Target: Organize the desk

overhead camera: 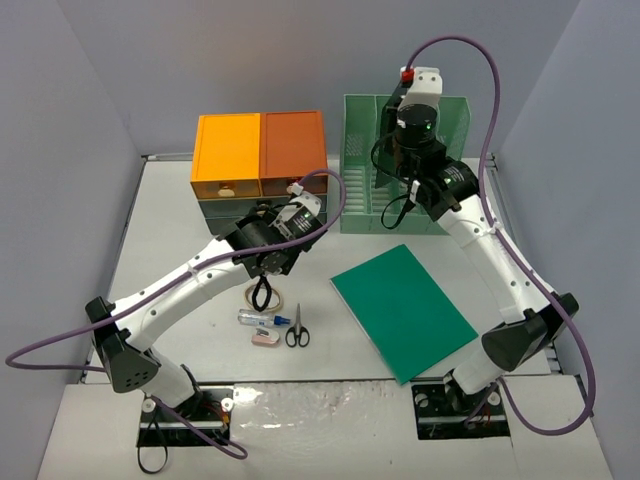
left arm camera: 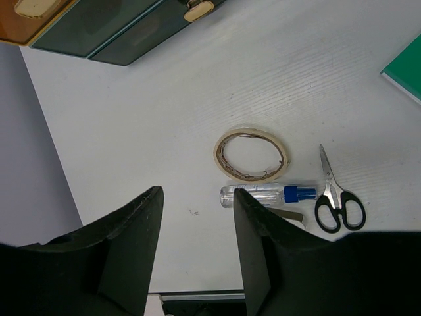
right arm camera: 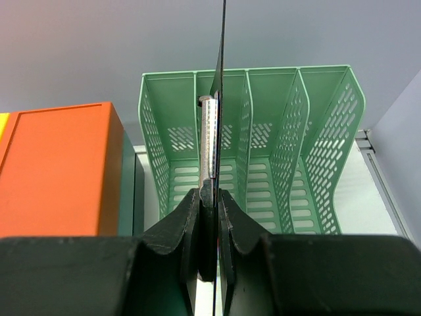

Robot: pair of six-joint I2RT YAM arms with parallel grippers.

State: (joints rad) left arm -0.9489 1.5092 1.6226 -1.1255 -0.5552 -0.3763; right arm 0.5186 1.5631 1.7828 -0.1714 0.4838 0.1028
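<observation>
I read the desk as matt and faintly grained. The file rack is perforated plastic; the thin board carries bright metal.

Tape ring, scissors, green folder, clipboard — green rack, orange drawers

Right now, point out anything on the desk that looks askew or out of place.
The green folder lies skewed to the edges of the desk. A tape roll, clear bottle and scissors lie loose in a cluster. The right gripper clamps a thin board, edge-on. Nothing looks spilled or damaged.
</observation>
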